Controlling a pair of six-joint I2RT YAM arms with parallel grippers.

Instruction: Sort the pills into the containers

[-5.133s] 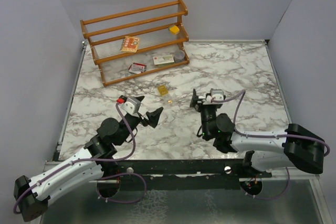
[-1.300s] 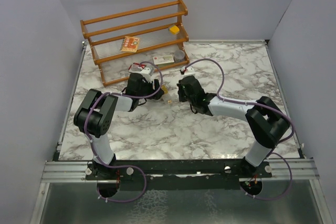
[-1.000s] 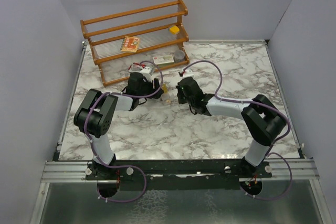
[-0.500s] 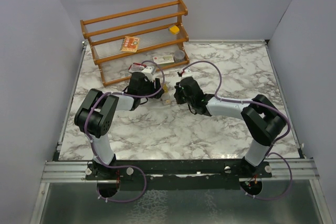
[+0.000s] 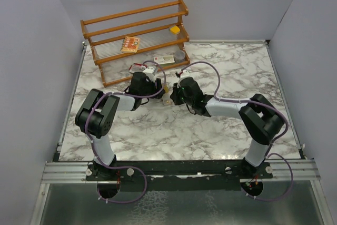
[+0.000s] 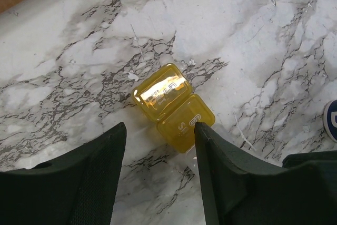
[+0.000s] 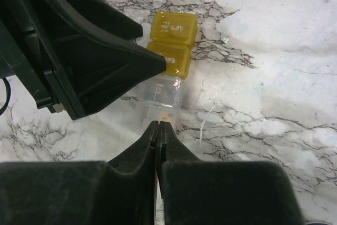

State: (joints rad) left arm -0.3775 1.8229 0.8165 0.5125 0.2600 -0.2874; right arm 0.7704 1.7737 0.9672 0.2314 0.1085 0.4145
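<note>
"While the right jaws sit pressed together, shouldn't they nudge gently?"

"Yes; clear cell at their twelve o'clock, yellow pill cases beyond on the bench, between the left jaws, spread wide."

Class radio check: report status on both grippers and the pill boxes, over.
Left gripper open above two yellow translucent pill compartments. Right gripper shut, tips at clear plastic compartment. Left finger close beside it.

left arm: black joints, white links | right arm: same colours | cables: purple, looping off both wrists | left hand fingers: matte black wedges, lower frame
</note>
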